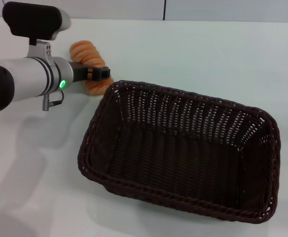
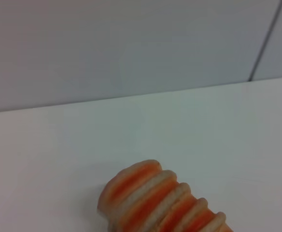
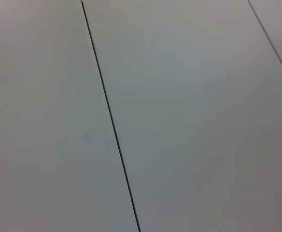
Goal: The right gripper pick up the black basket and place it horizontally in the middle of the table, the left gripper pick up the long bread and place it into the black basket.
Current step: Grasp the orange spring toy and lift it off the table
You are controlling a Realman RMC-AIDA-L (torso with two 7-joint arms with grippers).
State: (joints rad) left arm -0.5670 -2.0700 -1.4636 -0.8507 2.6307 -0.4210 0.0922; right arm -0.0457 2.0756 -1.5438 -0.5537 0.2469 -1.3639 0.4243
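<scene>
Left pincer (image 1: 98,74) at the bread (image 1: 87,53), long axis running far-left to near-right; still wide open, starting to close.

Black basket (image 1: 183,153): woven wicker, dark brown-black, matt and rough; thick braided rim, open weave in the walls letting pale table show through, tighter weave on the floor.

Table (image 1: 208,54): white, smooth, flat, faint soft sheen; takes blurred shadows beside the basket.

Long bread (image 1: 87,61), just beyond the basket's far left corner: orange-tan, ridged crosswise with pale stripes, surface looks soft and matt, slightly waxy in the left wrist view (image 2: 165,205).

Left gripper (image 1: 97,74), at the bread: dark matt fingers, plastic-looking; arm behind it smooth silver-white casing, satin finish, with black matt block above.
</scene>
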